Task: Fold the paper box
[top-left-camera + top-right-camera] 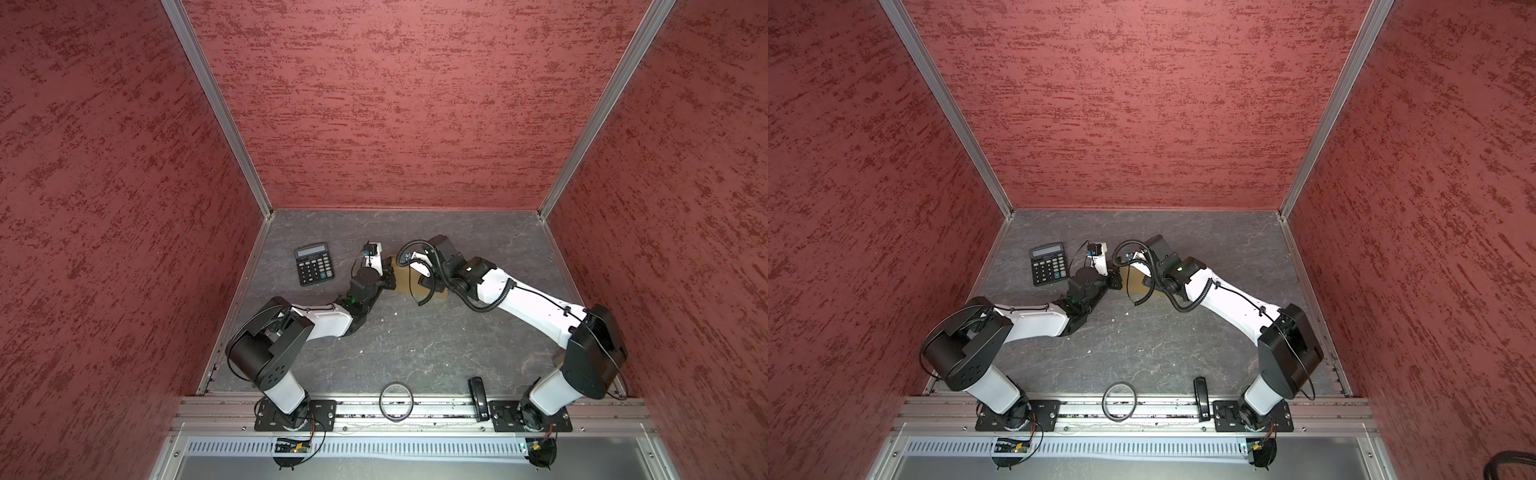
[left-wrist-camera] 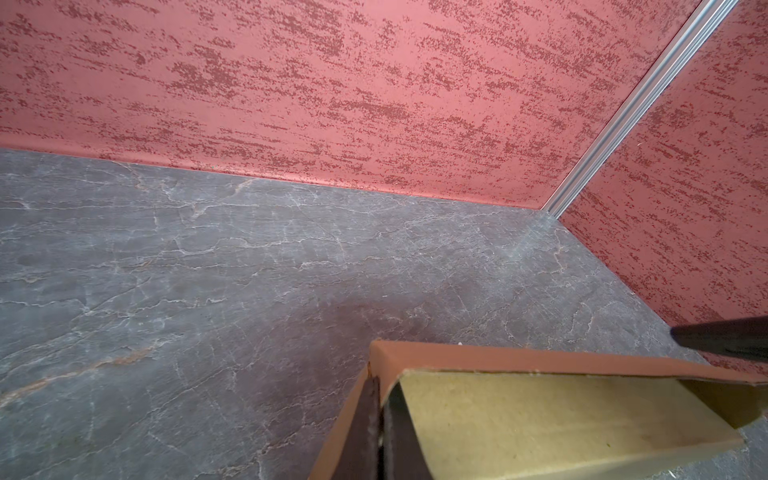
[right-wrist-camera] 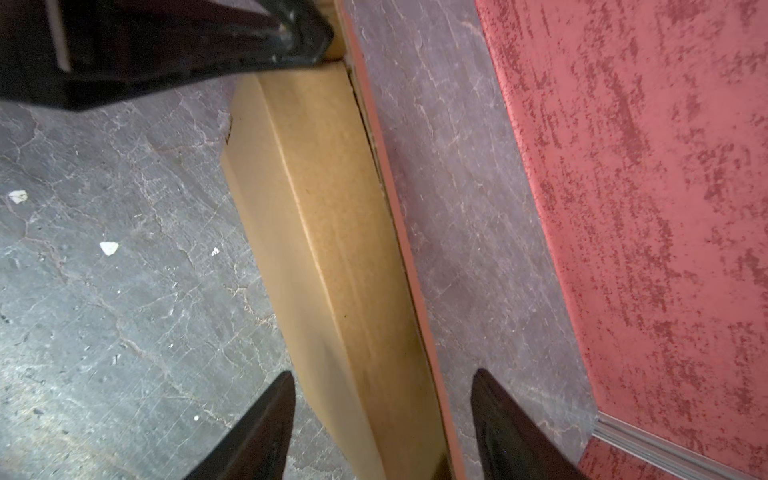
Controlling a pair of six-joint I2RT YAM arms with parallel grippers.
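In both top views the tan-brown cardboard paper box [image 1: 401, 280] [image 1: 1138, 282] sits mid-way across the grey marbled worktop [image 1: 415, 345], nearer its back edge, with its walls raised. Left wrist view: my left claw [image 2: 379, 415] is pinched tight on one side wall. Right wrist view: my right claw [image 3: 382, 415] straddles another wall, fingers apart, gripping nothing.

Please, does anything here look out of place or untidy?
Yes. A black ring and a black handheld device lie half off the table, over the front rail. Small white scraps litter the table near the paper box.
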